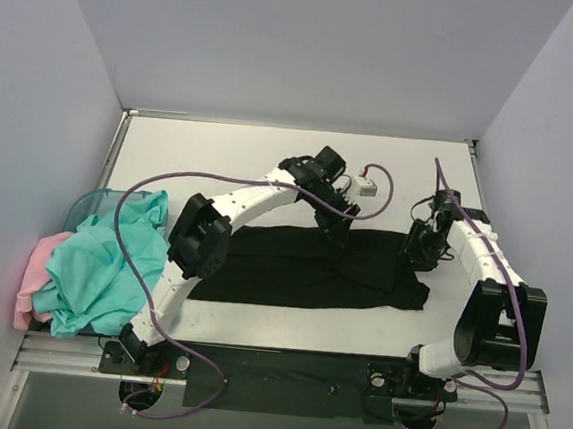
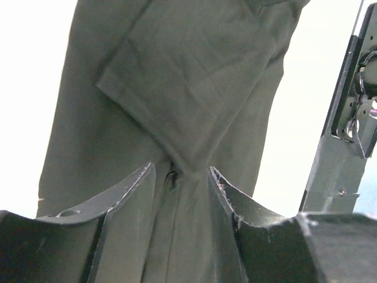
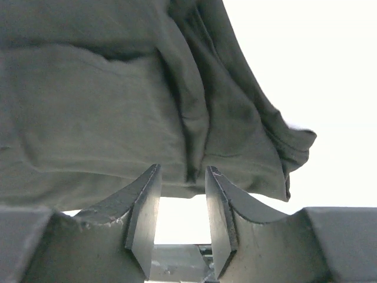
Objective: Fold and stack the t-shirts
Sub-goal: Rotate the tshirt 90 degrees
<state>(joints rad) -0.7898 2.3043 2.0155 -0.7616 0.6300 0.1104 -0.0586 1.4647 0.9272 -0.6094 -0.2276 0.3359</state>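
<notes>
A large black t-shirt (image 1: 292, 270) lies spread flat across the middle of the white table (image 1: 221, 159). My left gripper (image 1: 333, 229) hovers at the shirt's far edge. In the left wrist view its jaws (image 2: 181, 168) stand open, and between them lies black cloth (image 2: 177, 71) with a folded-over sleeve just beyond the tips. My right gripper (image 1: 419, 248) is at the shirt's right end. It (image 3: 182, 167) is open with bare table showing in the gap, and the shirt's bunched edge (image 3: 88, 106) lies just past the fingertips. Teal t-shirts (image 1: 106, 269) and a pink one (image 1: 38, 273) are heaped at the left.
A translucent teal bin rim (image 1: 92, 203) shows behind the heap at the table's left edge. Grey walls close in the left, back and right sides. Part of the right arm (image 2: 347, 118) shows at the right of the left wrist view.
</notes>
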